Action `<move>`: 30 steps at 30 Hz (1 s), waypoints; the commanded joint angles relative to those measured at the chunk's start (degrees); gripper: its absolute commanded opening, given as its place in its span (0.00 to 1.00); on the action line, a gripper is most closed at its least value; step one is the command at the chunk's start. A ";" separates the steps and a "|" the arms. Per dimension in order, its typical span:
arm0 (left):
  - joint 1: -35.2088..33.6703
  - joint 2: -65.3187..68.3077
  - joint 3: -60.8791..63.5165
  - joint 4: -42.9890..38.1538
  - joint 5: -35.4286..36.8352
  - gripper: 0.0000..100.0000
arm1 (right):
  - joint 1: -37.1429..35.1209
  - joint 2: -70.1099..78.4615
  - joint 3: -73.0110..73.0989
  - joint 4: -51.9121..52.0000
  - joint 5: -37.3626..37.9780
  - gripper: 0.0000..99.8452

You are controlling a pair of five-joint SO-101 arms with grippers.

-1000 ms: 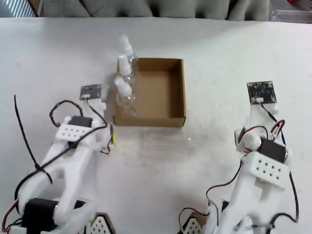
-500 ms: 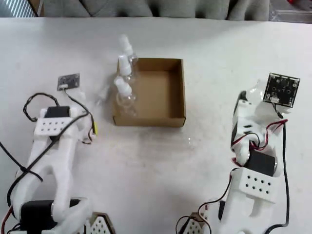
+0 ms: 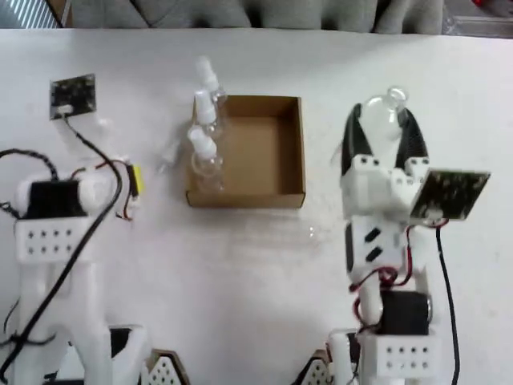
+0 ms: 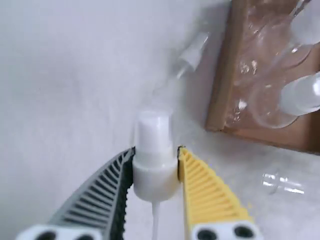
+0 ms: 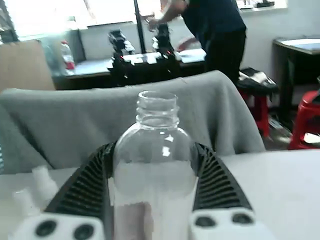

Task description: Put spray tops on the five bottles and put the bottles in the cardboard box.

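1. Bottles (image 3: 205, 128) with tops, seemingly three, stand inside the cardboard box (image 3: 248, 197).
2. Right pincer (image 5: 154, 150) clamps an uncapped bottle (image 3: 386, 108) upright beside the box.
3. Left pincer (image 4: 156, 152) clamps a spray top (image 4: 154, 172).
4. Capping and boxing of remaining bottles seem left.

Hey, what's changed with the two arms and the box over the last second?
The left gripper, shut on a spray top, drew away from the cardboard box toward the table's left side. The right gripper swung in nearer the box, and the open bottle between its fingers came into sight. The box and the capped bottles in it stayed put.
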 commanded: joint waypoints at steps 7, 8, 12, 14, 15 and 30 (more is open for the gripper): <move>0.75 -16.84 -9.49 -6.24 -8.88 0.02 | -15.34 -12.44 8.35 -4.44 0.00 0.02; 1.54 -17.98 -10.02 -6.68 -10.81 0.02 | -17.10 -14.11 9.41 -4.44 1.23 0.02; 4.18 -20.26 -14.51 -6.68 -14.24 0.02 | -26.77 -21.85 14.33 -4.18 5.89 0.02; 5.49 -20.18 -17.41 -6.68 -14.24 0.02 | -30.55 -25.19 16.97 -4.00 6.15 0.02; 6.81 -19.91 -18.99 -6.86 -14.24 0.02 | -32.13 -25.80 18.02 -3.56 6.24 0.02; 20.62 -10.33 -30.77 -28.57 -0.44 0.02 | -45.49 -25.63 26.64 -1.80 6.51 0.02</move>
